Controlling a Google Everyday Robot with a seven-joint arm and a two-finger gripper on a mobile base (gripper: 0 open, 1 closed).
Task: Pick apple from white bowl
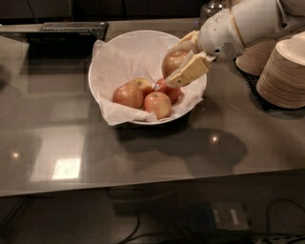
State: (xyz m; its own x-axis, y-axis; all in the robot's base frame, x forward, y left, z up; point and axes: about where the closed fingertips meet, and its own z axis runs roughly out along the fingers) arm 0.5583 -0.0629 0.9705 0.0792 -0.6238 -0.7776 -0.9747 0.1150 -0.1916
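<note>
The white bowl [102,57], wide and lined with crinkled white paper, stands at the back middle of the grey counter. My gripper [177,63] reaches in from the right and is shut on the apple [172,61], dull red with a yellow-green blush, holding it raised above the bowl's right side. The near finger [188,72] crosses in front of the apple. Four smaller red-yellow apples [127,95] lie on the paper in the bowl below.
Stacks of beige paper bowls [283,71] stand at the right edge, close behind my arm. A dark tray [52,29] lies at the back left. A jar [212,7] stands behind the bowl. The counter's front edge runs below.
</note>
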